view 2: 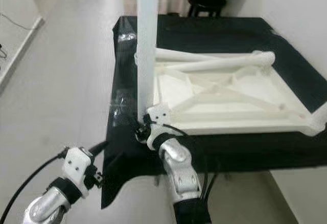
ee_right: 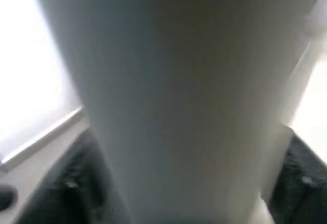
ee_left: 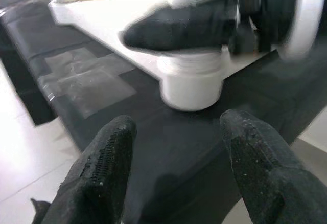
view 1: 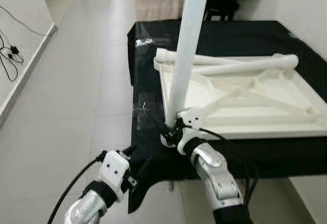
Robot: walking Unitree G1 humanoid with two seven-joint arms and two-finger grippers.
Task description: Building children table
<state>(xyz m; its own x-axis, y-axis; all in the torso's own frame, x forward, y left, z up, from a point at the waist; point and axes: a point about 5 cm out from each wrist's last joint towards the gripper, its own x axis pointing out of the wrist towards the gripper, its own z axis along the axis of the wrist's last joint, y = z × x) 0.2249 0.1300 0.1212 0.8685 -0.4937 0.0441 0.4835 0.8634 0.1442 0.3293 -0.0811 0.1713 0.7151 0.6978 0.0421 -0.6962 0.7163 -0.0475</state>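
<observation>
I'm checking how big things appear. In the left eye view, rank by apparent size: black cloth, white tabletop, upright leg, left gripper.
1. black cloth
2. white tabletop
3. upright leg
4. left gripper

Nearness inflates the leg.

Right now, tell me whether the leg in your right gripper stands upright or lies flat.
Upright: the white leg rises from the tabletop's near corner, right gripper at its base.

Your right gripper clamps the base of the upright white plastic table leg at the near corner of the upturned white tabletop on the black-covered table. Two loose white legs lie across it. Your left gripper is just off the table edge.
</observation>
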